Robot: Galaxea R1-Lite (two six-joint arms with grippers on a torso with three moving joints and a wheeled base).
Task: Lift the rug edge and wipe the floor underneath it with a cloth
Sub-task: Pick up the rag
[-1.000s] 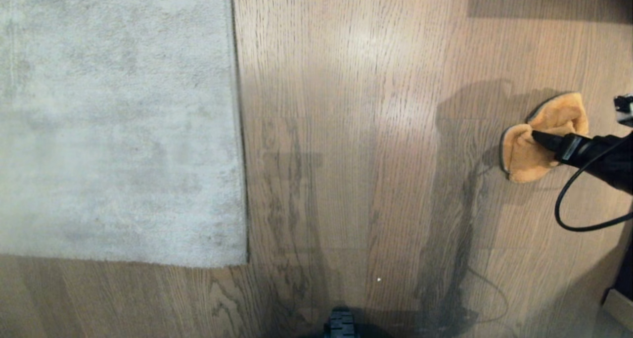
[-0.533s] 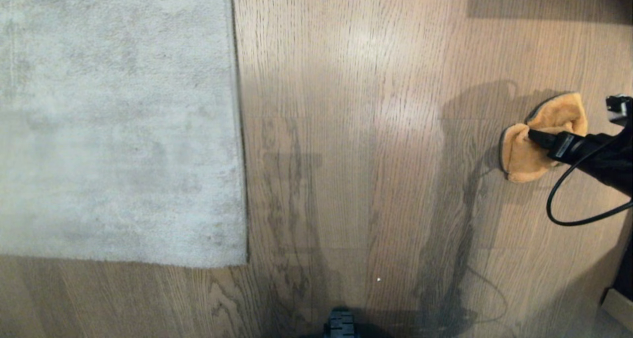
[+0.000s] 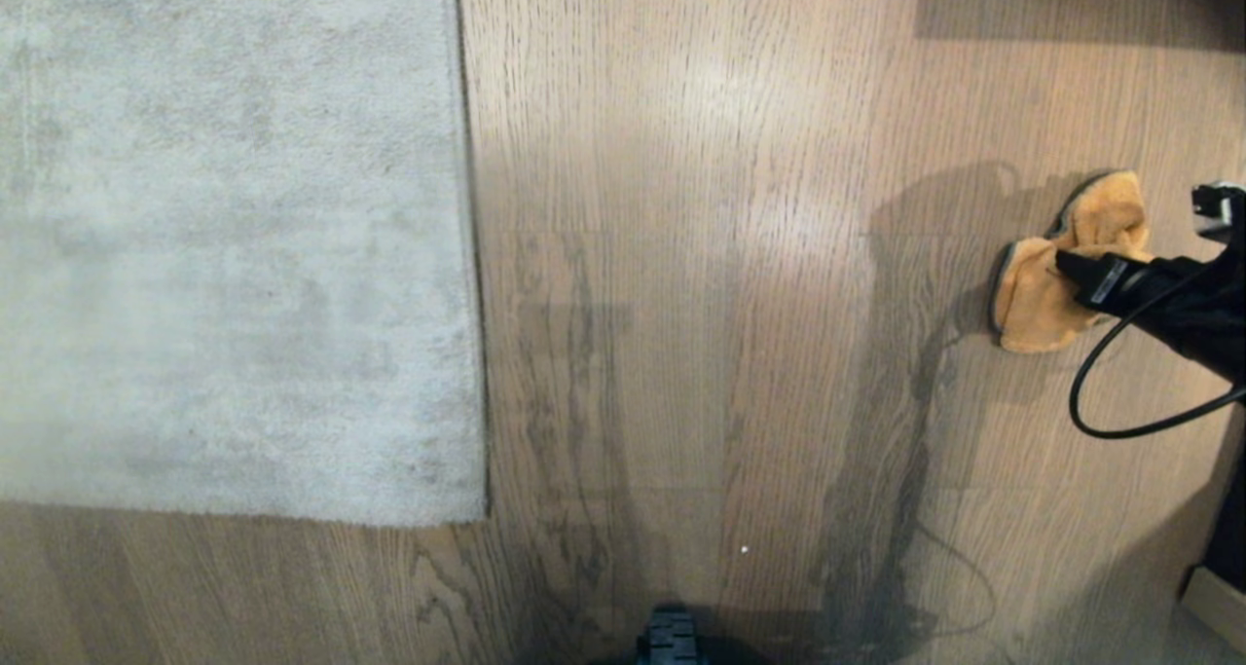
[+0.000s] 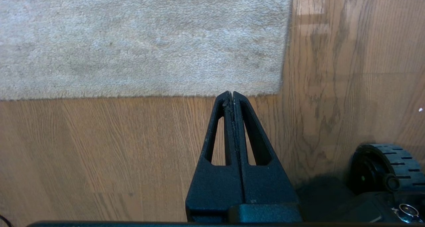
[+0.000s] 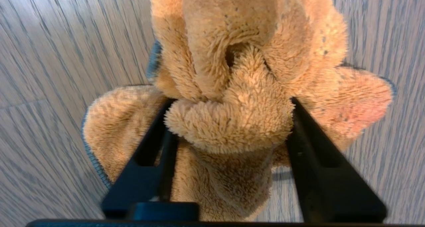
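The orange-yellow fuzzy cloth (image 3: 1030, 300) lies bunched on the brown wood floor (image 3: 681, 256) at the far right. My right gripper (image 3: 1068, 260) reaches it from the right. In the right wrist view its two black fingers press a thick fold of the cloth (image 5: 232, 124) from both sides, and the right gripper (image 5: 231, 102) is shut on that fold. The pale grey rug (image 3: 234, 237) lies flat at the left, its rug edge (image 3: 474, 256) straight along the floor. My left gripper (image 4: 231, 92) hangs shut and empty above the floor, near the rug's corner (image 4: 280, 87).
A black cable (image 3: 1095, 407) loops from the right arm over the floor. The base's black wheel (image 4: 378, 167) sits close to the left gripper, and part of the base (image 3: 672, 641) shows at the bottom. A pale object's corner (image 3: 1217, 592) stands at the lower right.
The right gripper's fingers have closed in on the cloth, bunching it narrower and taller. The rug and the left arm have not moved.
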